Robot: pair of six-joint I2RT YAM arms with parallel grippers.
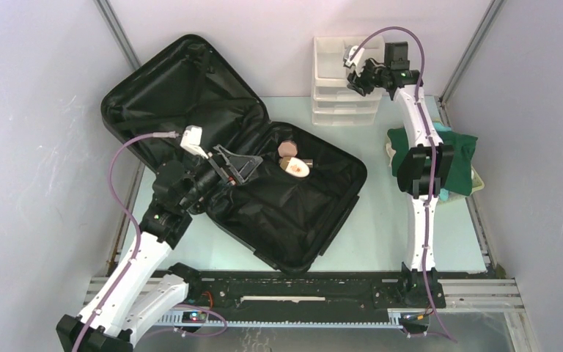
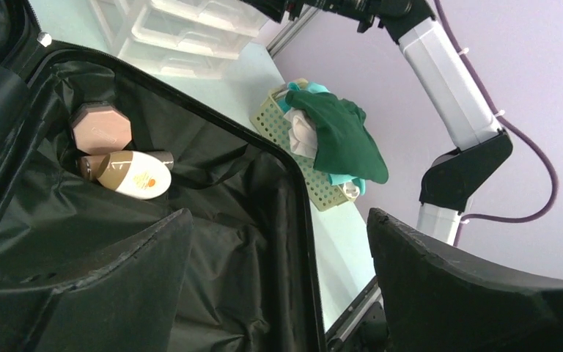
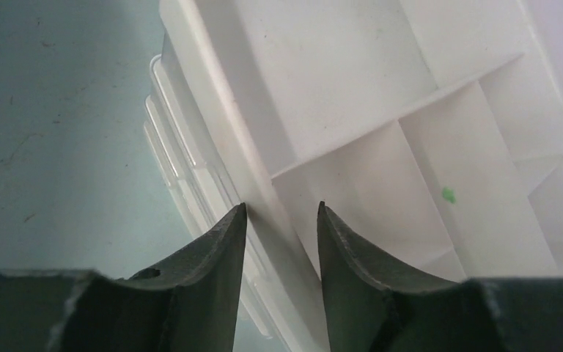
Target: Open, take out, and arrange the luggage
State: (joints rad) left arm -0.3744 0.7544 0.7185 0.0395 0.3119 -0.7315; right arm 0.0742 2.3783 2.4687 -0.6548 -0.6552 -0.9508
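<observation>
The left gripper point(image 1: 238, 163) point(image 2: 278, 217) hangs with its jaws spread wide and nothing between them, high over the black lining of the luggage point(image 1: 300, 213) point(image 2: 212, 198). The suitcase lies open across the left half of the table point(image 1: 388, 227), its lid tipped up toward the rear left corner and its near rim close to the arm bases.

Ahead of the jaws, in the far corner of the lower shell, sit an octagonal tan jar point(image 1: 287, 149) point(image 2: 101, 126), a white bottle with a brown cap point(image 1: 295, 168) point(image 2: 135, 174) and a brown tube point(image 2: 163, 156), all touching. Bare table runs between the shell's right rim and the right arm.

The right gripper point(image 1: 353, 62) point(image 3: 280, 213) stands about half open astride a rim wall of the white drawer organizer point(image 1: 333, 88) point(image 3: 352, 81) at the rear. I cannot tell whether the fingers press on it.

Only the left wrist view shows the perforated yellow basket point(image 2: 315, 183) plainly, heaped with green cloth point(image 1: 458, 158) point(image 2: 341, 139). From above, the right arm covers much of it.
</observation>
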